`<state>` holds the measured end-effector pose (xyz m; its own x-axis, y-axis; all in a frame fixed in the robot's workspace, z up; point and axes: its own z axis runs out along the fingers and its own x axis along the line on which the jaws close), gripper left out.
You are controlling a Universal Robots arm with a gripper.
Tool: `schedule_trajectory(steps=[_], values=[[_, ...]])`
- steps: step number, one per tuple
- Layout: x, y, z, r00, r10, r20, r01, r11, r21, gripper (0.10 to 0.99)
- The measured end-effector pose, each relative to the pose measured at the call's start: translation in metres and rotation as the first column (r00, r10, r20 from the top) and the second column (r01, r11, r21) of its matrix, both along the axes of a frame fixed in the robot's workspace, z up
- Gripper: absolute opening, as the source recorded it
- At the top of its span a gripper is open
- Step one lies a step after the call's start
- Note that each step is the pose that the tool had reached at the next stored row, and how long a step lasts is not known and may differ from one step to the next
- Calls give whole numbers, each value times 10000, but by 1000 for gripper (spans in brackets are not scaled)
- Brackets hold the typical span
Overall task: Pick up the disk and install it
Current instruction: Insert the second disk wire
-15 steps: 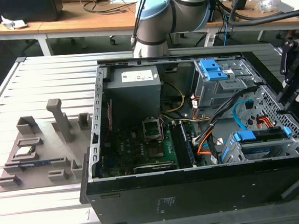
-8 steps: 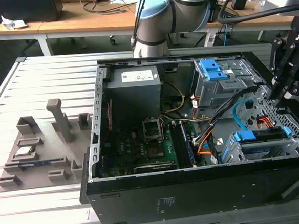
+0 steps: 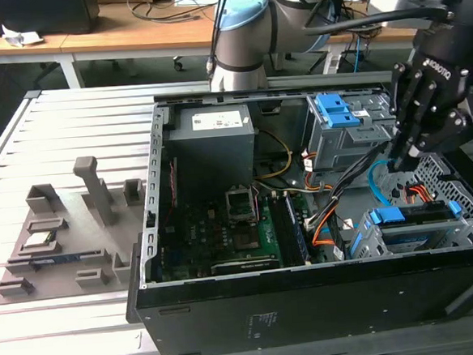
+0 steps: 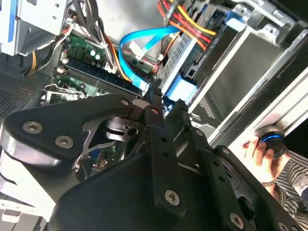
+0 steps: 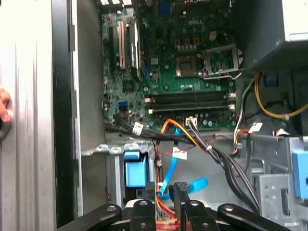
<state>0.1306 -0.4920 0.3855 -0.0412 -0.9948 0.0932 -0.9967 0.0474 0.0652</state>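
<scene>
Exterior view: disk half hidden in cage.

Daylight fell evenly on the slatted table in the exterior view, while the computer case kept its front wall nearly black. In the second wrist view my gripper was a dark, soft-edged mass, and pale glare washed the metal beyond it. The motherboard looked slightly hazy in the first wrist view.
</scene>
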Motion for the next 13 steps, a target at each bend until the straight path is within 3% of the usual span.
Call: schedule_trajectory(steps=[2, 6, 9, 13], values=[[-19, 33, -21, 10000, 25, 0, -25, 10000, -3, 302], [-20, 36, 15, 10000, 64, 9, -64, 10000, 0, 302], [-21, 72, 12, 9999, 120, 10, -120, 9999, -1, 302], [-22, 76, -66, 9995, 316, 10, -316, 9995, -1, 302]])
